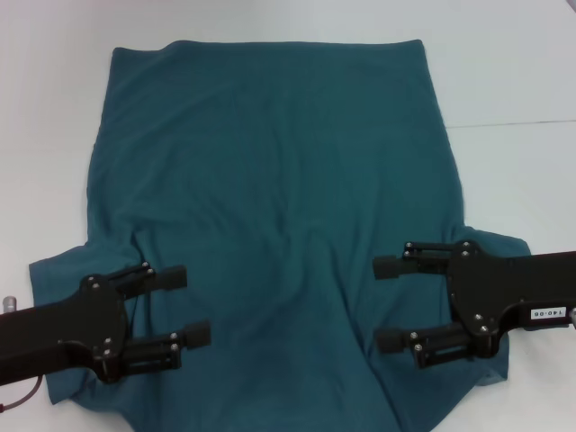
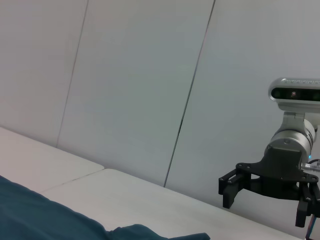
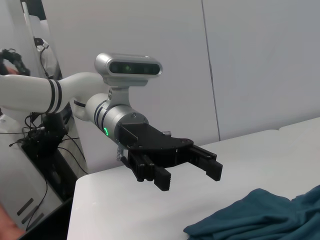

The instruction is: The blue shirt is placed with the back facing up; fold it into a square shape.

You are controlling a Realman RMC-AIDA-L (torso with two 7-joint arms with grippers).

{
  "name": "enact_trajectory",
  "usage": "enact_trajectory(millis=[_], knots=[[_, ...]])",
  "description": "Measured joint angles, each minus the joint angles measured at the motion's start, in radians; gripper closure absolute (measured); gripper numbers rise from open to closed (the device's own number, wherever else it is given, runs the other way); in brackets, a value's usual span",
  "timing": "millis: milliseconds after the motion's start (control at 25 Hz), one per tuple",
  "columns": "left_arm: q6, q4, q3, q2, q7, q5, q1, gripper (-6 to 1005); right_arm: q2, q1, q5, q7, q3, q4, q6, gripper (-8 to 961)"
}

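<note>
Both claws poised over the near end of the blue shirt [image 1: 270, 207]

Head view: left claw [image 1: 184, 306] and right claw [image 1: 389, 304] hover spread, empty, shirt flat on the table [image 1: 513, 63] between and beneath them. Wrist views: each shows the opposite claw, fingers parted. Best to pinch both sleeve edges evenly before folding inward.

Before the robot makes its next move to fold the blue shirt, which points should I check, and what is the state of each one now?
1. The blue shirt lies spread on the white table, plain side up: ok.
2. Shirt lies smooth: not ok, its near edges and sleeves are rumpled.
3. Left gripper open, over the near left part of the shirt: ok.
4. Right gripper open, over the near right part: ok.
5. Neither gripper holds fabric: ok.
6. Height of the grippers above the cloth: the left clearly hovers above the table in the right wrist view; exact height cannot tell.
</note>
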Motion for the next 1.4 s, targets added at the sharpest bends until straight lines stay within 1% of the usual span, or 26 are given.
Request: enact_trajectory(millis=[440, 1120, 1240, 1400], knots=[[0.000, -0.029, 0.000, -0.001, 0.013, -0.003, -0.001, 141, 0.000, 0.004, -0.006, -0.003, 0.000, 0.008, -0.001, 30], [0.000, -0.031, 0.000, -0.001, 0.014, -0.006, 0.000, 141, 0.000, 0.005, -0.011, -0.012, 0.005, 0.012, 0.012, 29], [-0.003, -0.031, -0.020, -0.001, 0.005, -0.006, -0.006, 141, 0.000, 0.011, -0.011, -0.002, 0.006, 0.012, 0.061, 29], [-0.035, -0.031, -0.061, 0.003, -0.025, -0.005, -0.020, 140, 0.000, 0.027, -0.011, 0.042, 0.007, 0.012, 0.176, 31]])
